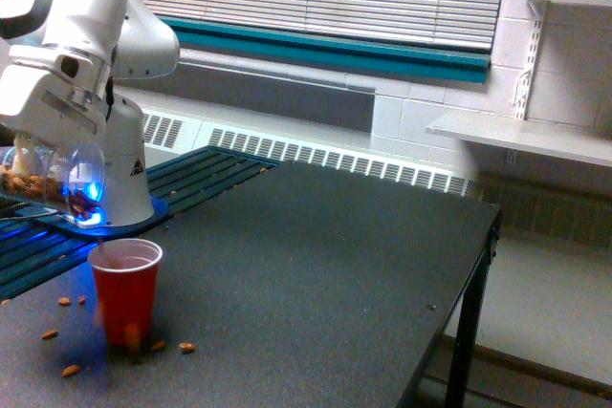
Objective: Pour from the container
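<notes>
Nuts everywhere on the dark table (335, 265), and we're right in the thick of it. Up at the exterior view's left, the white arm (86, 35) has the container (53, 179) tipped well over on its side, its wide mouth facing the exterior view's right, brown nuts (24, 183) piled along its lower wall. It hangs above and a little to the left of the red cup (124, 289), not touching it.

We can see the gripper (43, 145) sits right at the clear tumbler and carries it, but the fingers themselves are tucked behind the white housing, so we can't tell just how they close on it.

The red cup stands upright near the table's front edge, mouth open to the top. Around its foot, loose nuts (186, 347) lie scattered: two just to the cup's right, several more off to its left. A blue glow (86, 193) shines through the container, in front of the arm's base (124, 203), which stands behind the cup on the slatted blue surface (206, 174).
</notes>
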Robot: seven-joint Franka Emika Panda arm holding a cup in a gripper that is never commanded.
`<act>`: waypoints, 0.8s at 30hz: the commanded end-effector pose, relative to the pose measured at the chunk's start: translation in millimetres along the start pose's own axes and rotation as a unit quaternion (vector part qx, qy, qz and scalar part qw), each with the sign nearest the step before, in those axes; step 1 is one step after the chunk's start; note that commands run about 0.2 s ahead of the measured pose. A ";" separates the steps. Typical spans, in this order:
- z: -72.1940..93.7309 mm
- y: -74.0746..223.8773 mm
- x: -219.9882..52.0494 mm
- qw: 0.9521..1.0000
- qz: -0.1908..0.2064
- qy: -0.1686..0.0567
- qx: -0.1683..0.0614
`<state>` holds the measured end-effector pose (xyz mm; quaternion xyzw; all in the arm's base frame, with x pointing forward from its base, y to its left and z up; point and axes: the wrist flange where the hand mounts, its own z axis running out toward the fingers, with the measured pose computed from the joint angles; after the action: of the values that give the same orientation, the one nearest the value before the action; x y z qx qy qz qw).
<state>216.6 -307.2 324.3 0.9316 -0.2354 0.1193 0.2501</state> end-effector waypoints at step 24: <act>-11.5 -15.8 7.1 0.998 -0.061 0.008 -0.022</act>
<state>230.2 -292.2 327.1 0.9370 -0.1924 0.1091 0.2702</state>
